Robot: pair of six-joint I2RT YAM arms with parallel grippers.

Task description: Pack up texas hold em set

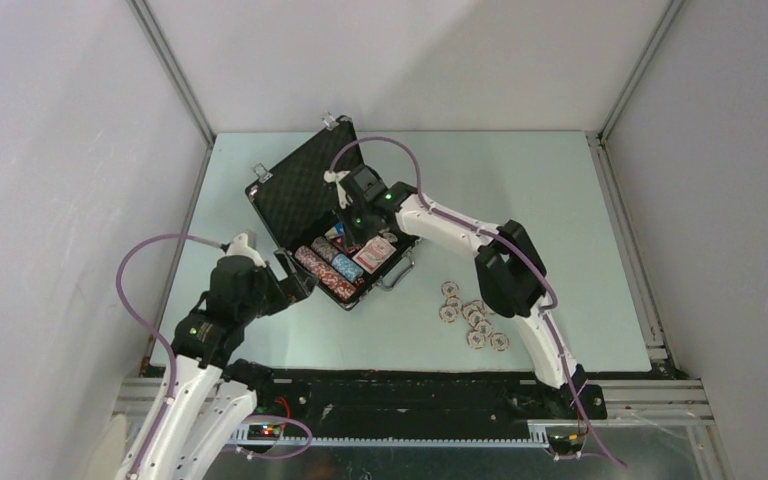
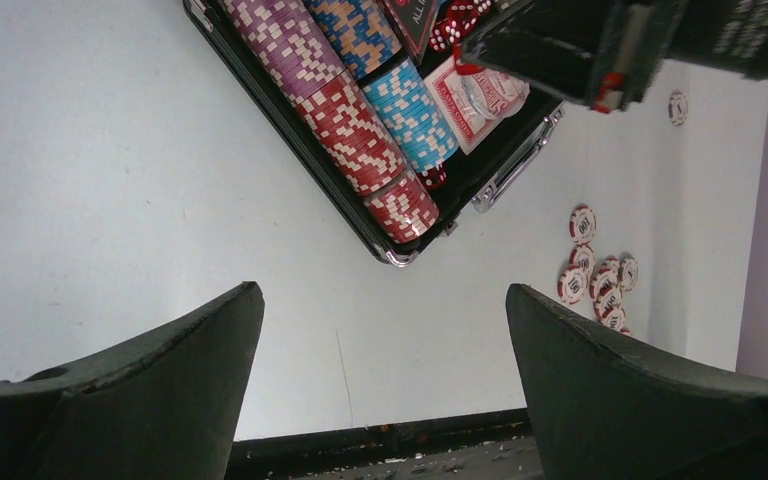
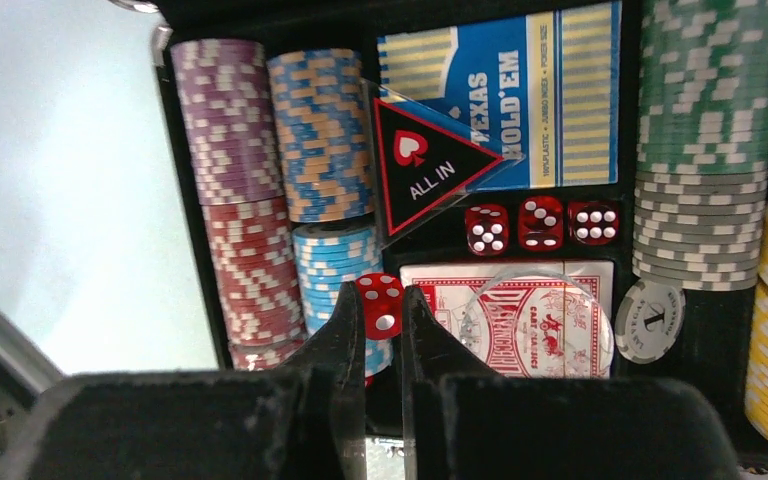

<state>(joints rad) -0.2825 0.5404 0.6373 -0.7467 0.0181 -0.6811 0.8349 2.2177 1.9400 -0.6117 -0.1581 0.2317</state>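
- Right claw (image 3: 375, 300) is narrowed on 1 red die (image 3: 380, 310), inside the open case (image 1: 305, 180), just beside the row of 3 dice (image 3: 540, 222)
- Case is set diagonally on the tabletop (image 1: 560, 200); long axis near-left to far-right; handle (image 1: 397, 272) is faced toward the loose chips (image 1: 472, 318), nearer the right arm
- Left claw (image 2: 382, 300) is spread wide, empty, beside the case's near corner

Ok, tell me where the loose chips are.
In the top view, the loose chips lie on the table right of the case, beside the right arm elbow.
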